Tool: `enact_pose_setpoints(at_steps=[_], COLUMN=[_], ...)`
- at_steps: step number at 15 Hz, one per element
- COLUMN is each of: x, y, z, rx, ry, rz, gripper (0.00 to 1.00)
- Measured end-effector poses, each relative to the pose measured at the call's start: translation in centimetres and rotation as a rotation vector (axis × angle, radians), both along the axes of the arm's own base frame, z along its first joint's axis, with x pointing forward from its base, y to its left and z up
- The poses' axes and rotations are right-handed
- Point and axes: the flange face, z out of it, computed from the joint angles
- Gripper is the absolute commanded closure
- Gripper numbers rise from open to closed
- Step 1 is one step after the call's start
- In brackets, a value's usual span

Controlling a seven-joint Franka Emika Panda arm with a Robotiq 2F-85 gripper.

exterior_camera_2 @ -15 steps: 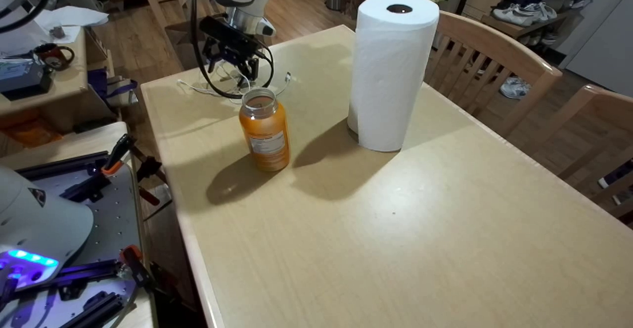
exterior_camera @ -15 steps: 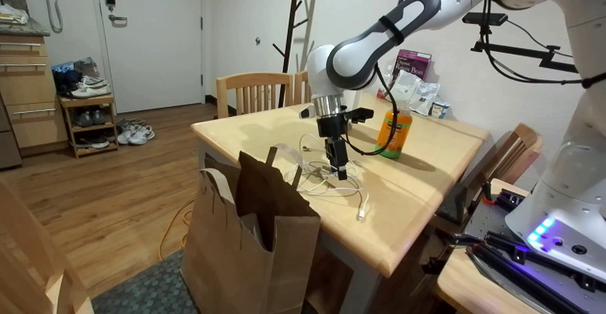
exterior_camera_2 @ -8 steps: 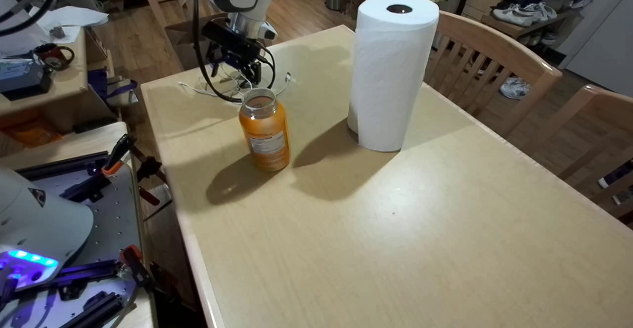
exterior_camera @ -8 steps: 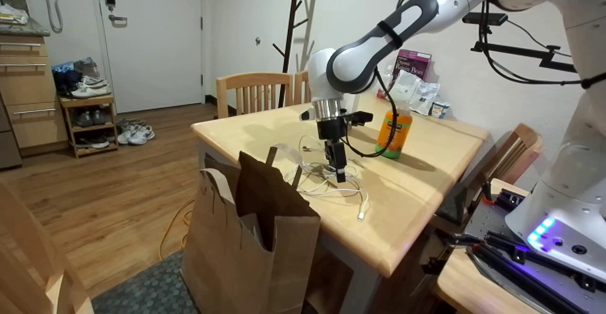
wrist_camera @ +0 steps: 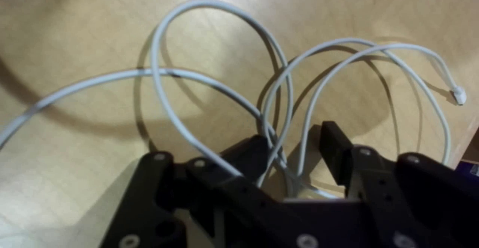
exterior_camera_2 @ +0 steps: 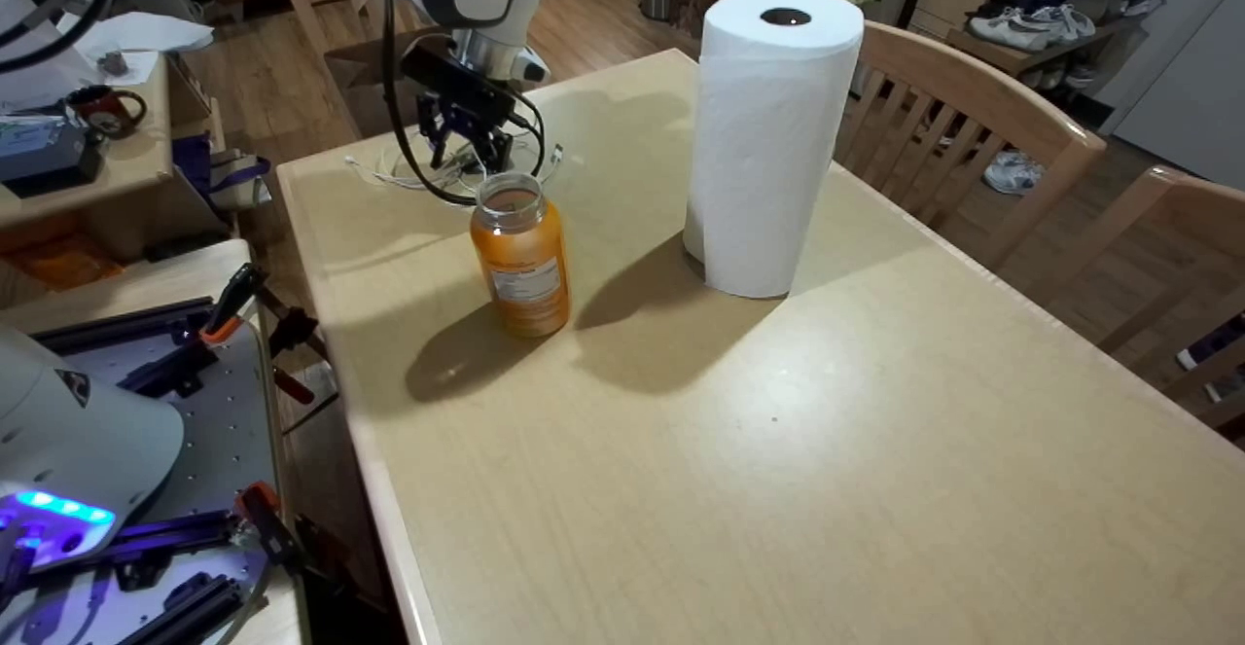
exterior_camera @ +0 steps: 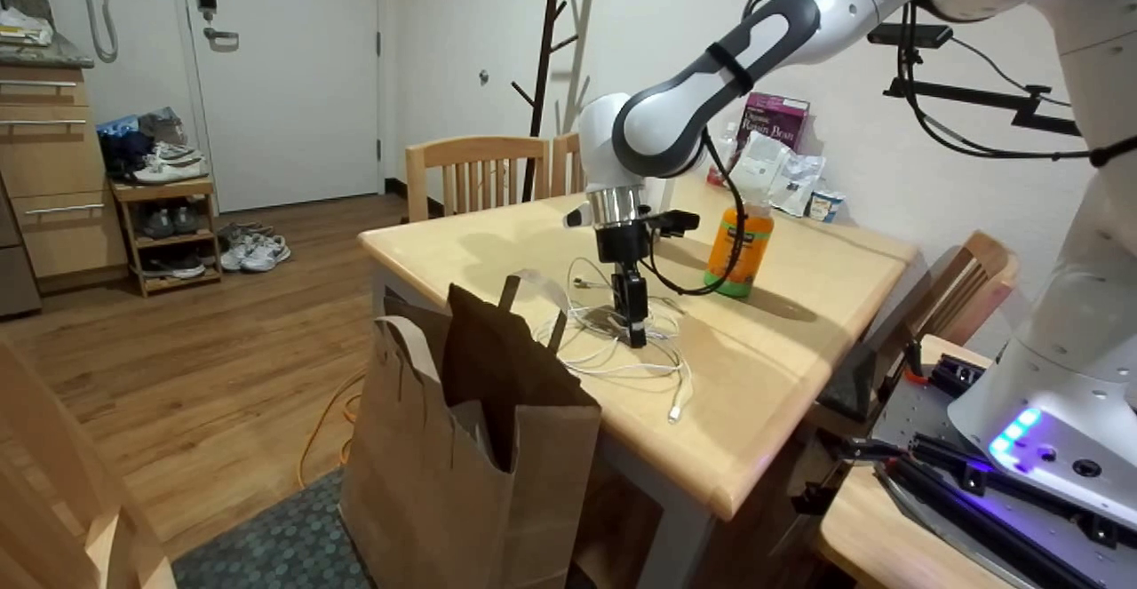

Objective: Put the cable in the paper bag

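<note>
Down a touch dips the end effector [wrist_camera: 295,137] into the cable [wrist_camera: 286,72], jaws parted around a few strands, though loops sprawling outside could snag on lifting!

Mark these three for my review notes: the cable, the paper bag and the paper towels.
Cable [wrist_camera: 286,68]: wrist view, on the cord where two loops cross.
Paper bag [exterior_camera: 435,482]: in an exterior view, on its outer wall.
Paper towels [exterior_camera_2: 770,154]: in an exterior view, on the roll's side.

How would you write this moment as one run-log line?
gripper: open, low over table | cable: loose loops on table, strands showing between fingers | paper bag: upright beside table | grasp: not yet
</note>
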Motion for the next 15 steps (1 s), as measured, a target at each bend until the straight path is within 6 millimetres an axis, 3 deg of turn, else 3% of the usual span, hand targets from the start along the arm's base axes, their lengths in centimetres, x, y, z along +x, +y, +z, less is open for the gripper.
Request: enact_pose_setpoints(at_steps=[2, 5, 7, 12, 15], x=[0.0, -0.1, -0.2, 0.0, 1.2], y=[0.3, 0.6, 0.8, 0.6, 0.2], z=[0.4, 0.8, 0.9, 0.9, 1.7], rx=[0.004, 0.008, 0.009, 0.013, 0.026], ry=[-0.005, -0.009, -0.008, -0.010, -0.053], rz=[0.004, 0.010, 0.012, 0.004, -0.017], gripper=[0.94, 1.00, 0.95, 0.96, 0.97])
